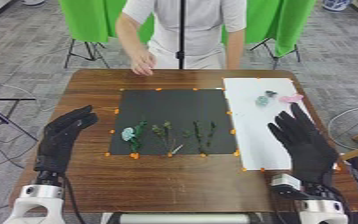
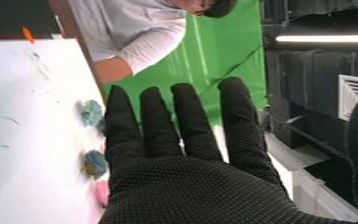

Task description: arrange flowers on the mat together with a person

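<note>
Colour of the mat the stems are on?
Dark grey, near black; the mat shows best in the head view.

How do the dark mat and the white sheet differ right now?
The dark mat is near-black, while the sheet is white. The mat is broader from left to right; the sheet is narrower but longer from front to back. The mat bears leafy green sprigs and a pale blue flower; the sheet bears small blue and pink blooms. Both lie flat on the table, with orange bits along their edges.

No text, label, brand, number or sign can be read in the head view or the right wrist view.
</note>
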